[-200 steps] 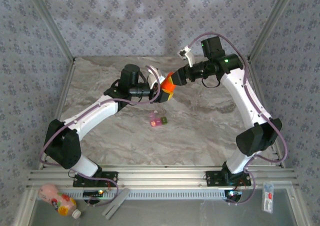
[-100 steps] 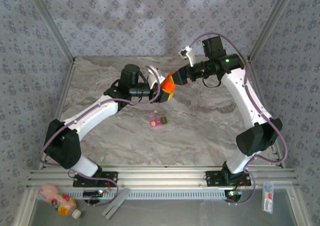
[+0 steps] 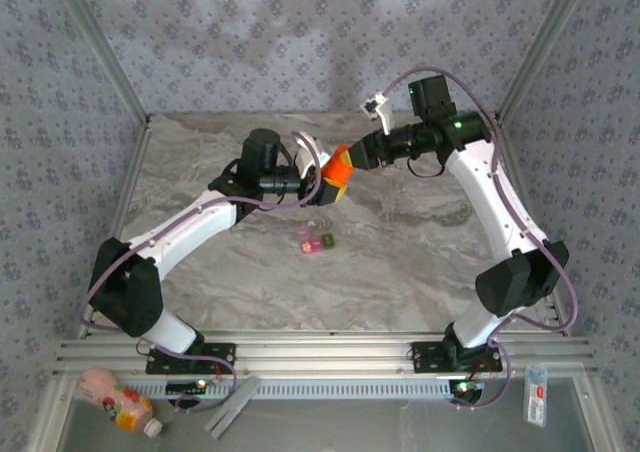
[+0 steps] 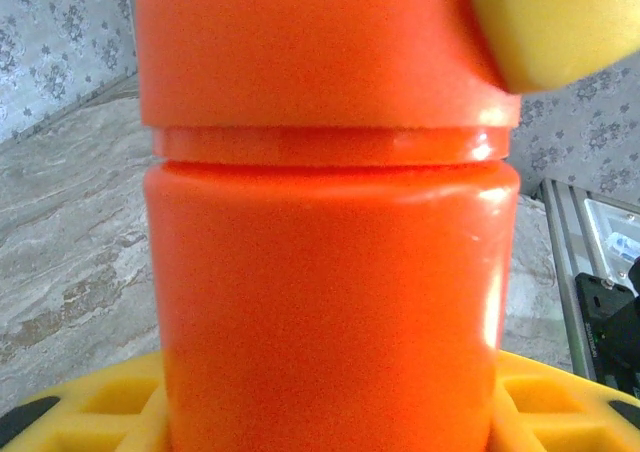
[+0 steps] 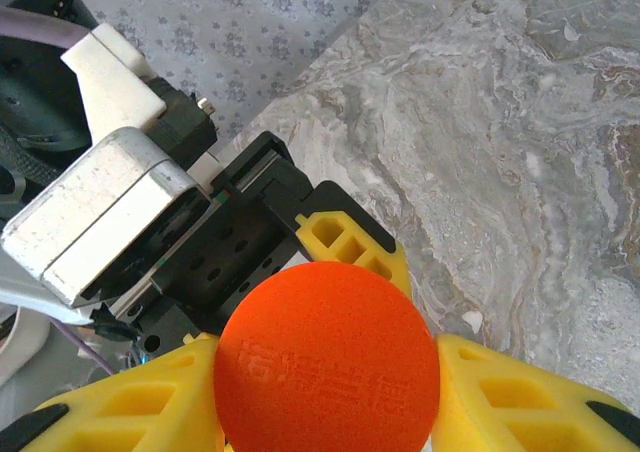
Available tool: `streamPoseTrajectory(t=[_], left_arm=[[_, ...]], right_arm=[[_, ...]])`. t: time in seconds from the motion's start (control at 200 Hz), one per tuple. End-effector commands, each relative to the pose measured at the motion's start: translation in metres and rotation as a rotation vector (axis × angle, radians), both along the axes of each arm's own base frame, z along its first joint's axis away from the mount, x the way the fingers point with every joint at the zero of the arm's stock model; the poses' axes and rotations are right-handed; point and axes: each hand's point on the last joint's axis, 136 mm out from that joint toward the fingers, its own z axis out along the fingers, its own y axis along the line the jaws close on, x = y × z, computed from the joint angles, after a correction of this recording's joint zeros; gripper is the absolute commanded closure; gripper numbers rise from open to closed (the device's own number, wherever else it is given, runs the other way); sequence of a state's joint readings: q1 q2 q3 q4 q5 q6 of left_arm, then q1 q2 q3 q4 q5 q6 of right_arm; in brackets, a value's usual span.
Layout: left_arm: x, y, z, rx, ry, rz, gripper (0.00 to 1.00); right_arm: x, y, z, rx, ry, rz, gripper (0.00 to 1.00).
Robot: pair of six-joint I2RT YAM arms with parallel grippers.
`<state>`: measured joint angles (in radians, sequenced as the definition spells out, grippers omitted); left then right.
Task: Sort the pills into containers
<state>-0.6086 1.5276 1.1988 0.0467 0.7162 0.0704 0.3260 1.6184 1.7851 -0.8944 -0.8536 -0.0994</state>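
The small orange plastic bottle is held tight by the left hand, its round orange cap by the right hand; slow twisting is advised.

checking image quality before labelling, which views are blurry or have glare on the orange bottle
Left wrist: the orange bottle sits so close it looks soft, with a pale glare streak down its right side; right wrist: its cap and the marble table look fairly sharp; top external: even light, faint shadow on the back wall.

A robot test cell in a lab: marble-print desk boxed by patterned walls and aluminium framing
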Motion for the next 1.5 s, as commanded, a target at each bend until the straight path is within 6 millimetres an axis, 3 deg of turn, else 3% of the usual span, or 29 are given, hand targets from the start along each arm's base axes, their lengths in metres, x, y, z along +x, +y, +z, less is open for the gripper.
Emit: streamPoseTrajectory(t=[0.0, 0.325, 0.595, 0.795, 1.014, 1.094, 1.194, 1.339, 1.494], left_arm=[[0.006, -0.005, 0.025, -0.051, -0.089, 0.024, 1.00], [0.022, -0.011, 0.029, -0.075, -0.177, 0.202, 1.00], [0.033, -0.019, 0.023, -0.084, -0.214, 0.328, 1.00], [0.040, -0.018, 0.015, -0.066, -0.206, 0.363, 1.00], [0.037, -0.006, 0.020, -0.062, -0.195, 0.330, 1.00], [0.026, -0.004, 0.028, -0.093, -0.189, 0.249, 1.00], [0.009, -0.005, 0.037, -0.120, -0.175, 0.127, 1.00], [-0.008, -0.009, 0.043, -0.109, -0.147, 0.014, 1.00], [-0.013, -0.011, 0.043, -0.106, -0.129, -0.022, 1.00]], right_arm=[[-0.002, 0.002, -0.009, -0.015, 0.044, -0.055, 0.56], [0.021, 0.015, -0.046, -0.012, 0.199, -0.345, 0.61], [0.039, 0.026, -0.054, 0.039, 0.251, -0.525, 0.62], [0.034, 0.034, -0.039, 0.086, 0.237, -0.473, 0.56], [0.028, -0.020, 0.016, 0.175, 0.073, -0.421, 0.31], [0.021, -0.036, 0.031, 0.190, 0.014, -0.350, 0.23], [0.013, -0.044, 0.040, 0.191, -0.038, -0.261, 0.19], [0.003, -0.036, 0.045, 0.174, -0.064, -0.141, 0.17], [-0.001, -0.021, 0.045, 0.159, -0.079, -0.092, 0.16]])
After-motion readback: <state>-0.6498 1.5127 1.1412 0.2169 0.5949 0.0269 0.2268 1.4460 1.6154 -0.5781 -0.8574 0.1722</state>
